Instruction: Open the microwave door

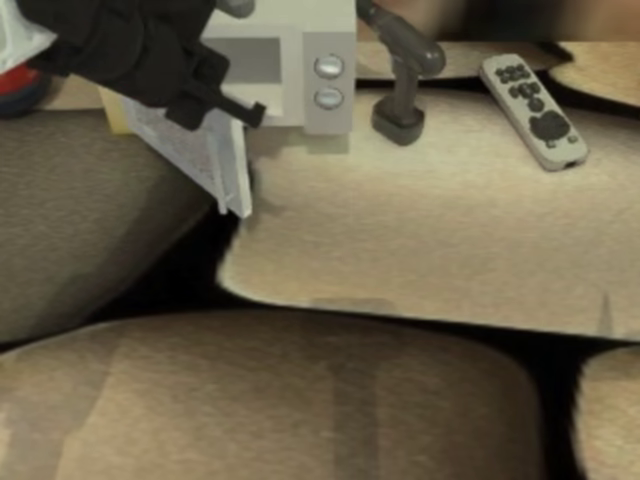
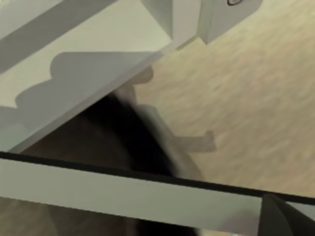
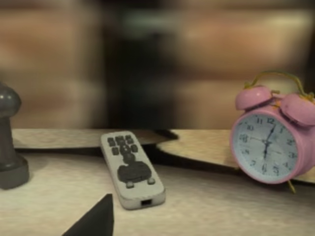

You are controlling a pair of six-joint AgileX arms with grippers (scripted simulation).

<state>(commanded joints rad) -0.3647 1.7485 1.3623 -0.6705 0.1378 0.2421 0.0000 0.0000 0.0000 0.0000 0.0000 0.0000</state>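
You see the left hand (image 1: 235,105) at the door (image 1: 200,150), swung out from the microwave (image 1: 290,50); its grip can't be told.

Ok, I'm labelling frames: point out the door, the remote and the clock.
door (image 1: 205,160), top view, on its swung-open panel.
remote (image 1: 535,112), top view, on its middle.
clock (image 3: 269,146), right wrist view, on its dial.
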